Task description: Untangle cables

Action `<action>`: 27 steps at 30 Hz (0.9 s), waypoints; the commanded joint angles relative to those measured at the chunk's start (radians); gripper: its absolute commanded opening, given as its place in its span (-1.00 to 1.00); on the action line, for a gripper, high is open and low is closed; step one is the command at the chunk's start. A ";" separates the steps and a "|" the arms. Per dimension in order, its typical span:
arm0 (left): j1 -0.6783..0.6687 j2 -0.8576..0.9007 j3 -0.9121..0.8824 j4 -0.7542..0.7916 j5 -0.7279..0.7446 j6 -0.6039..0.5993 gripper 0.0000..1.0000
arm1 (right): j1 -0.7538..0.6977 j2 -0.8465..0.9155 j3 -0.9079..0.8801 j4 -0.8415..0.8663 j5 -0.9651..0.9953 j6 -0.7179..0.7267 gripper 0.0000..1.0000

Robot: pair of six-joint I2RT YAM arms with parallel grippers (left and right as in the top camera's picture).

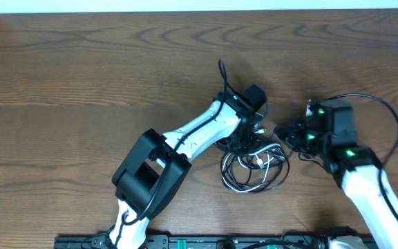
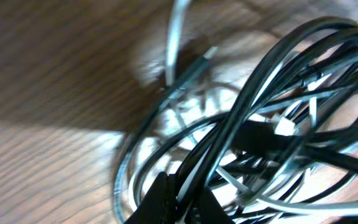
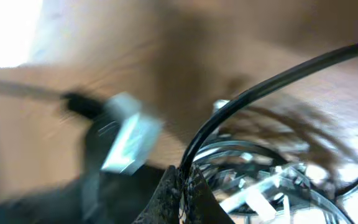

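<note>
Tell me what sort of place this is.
Probably a robot test bench: a wood-grain table, a left arm and right arm based at its near edge, and a tangle of cables.

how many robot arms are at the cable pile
2. The left arm reaches in from the lower left to the cable pile; the right arm comes from the lower right.

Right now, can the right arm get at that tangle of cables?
Probably yes: the right fingers look pinched on a black cable leading into the tangle, with nothing in between.
</note>
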 commanded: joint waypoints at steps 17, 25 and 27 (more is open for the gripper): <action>0.066 -0.099 -0.006 -0.112 -0.137 -0.058 -0.85 | -0.173 -0.413 -0.003 -0.080 0.169 -0.112 -0.98; 0.066 -0.114 -0.006 -0.096 -0.128 -0.058 -0.85 | -0.191 -0.381 -0.004 -0.274 0.301 -0.113 -0.98; 0.066 -0.117 -0.006 -0.088 -0.125 -0.058 -0.85 | -0.191 -0.361 -0.004 -0.293 0.301 -0.113 -0.98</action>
